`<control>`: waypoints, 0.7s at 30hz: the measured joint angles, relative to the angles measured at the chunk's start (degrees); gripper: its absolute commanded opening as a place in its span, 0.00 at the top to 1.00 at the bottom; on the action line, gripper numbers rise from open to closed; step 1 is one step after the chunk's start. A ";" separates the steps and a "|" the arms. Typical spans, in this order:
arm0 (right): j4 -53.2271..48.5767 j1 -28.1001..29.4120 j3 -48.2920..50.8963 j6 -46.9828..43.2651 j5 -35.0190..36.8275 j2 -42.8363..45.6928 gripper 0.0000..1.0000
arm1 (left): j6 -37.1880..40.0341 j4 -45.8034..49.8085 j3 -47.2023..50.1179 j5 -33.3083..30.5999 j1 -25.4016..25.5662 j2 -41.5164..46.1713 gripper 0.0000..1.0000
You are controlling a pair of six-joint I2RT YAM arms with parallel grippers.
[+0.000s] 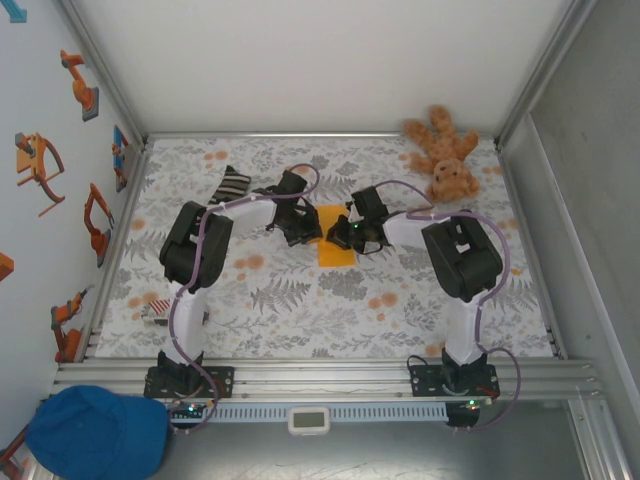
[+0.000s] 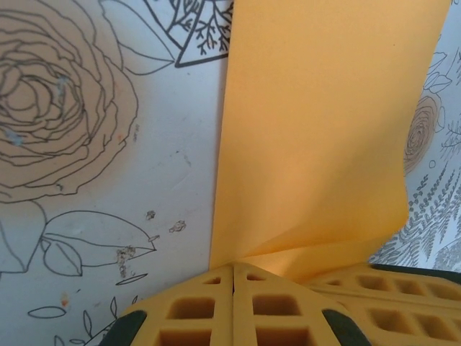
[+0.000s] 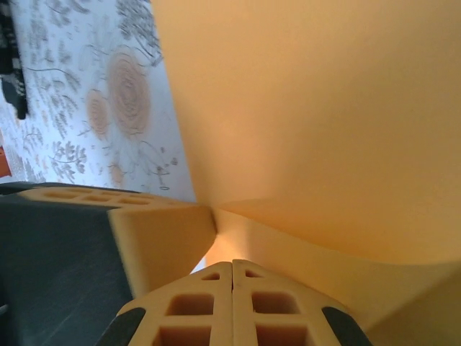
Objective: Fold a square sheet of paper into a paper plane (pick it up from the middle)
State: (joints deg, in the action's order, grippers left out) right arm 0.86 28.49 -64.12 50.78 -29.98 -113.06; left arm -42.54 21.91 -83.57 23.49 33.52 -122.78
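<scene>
The square sheet of paper lies mid-table, folded into a narrow orange-yellow strip. In the left wrist view one layer of the paper bows up off the cloth near my fingers. My left gripper is shut, its tips touching the middle of the sheet's left long edge. My right gripper is also shut, its tips against the lifted layer of the paper. The left gripper's fingers meet the crease there. Whether either pinches paper is hidden. The paper plane is not formed.
A brown teddy bear lies at the back right. A striped sock sits behind the left arm. A small red-and-white object rests near the left edge. A blue cap lies off the table, front left. Metal rails frame the flowered cloth.
</scene>
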 measured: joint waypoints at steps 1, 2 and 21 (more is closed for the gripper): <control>-0.20 -0.37 0.00 -0.79 0.00 0.66 1.00 | 0.31 0.15 -0.11 0.02 0.00 -0.09 1.00; -0.17 -0.76 0.00 -1.55 -0.02 1.14 1.00 | 0.52 0.31 -0.26 0.02 0.00 -0.15 1.00; -2.47 -1.84 0.94 -5.03 1.44 -0.28 1.00 | 2.40 3.37 -2.71 -0.13 0.04 -1.25 1.00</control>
State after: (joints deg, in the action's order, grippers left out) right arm -1.61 26.65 -63.18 45.76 -28.53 -113.34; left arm -40.14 25.28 -86.28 23.35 33.56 -124.03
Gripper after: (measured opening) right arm 0.049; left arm 0.044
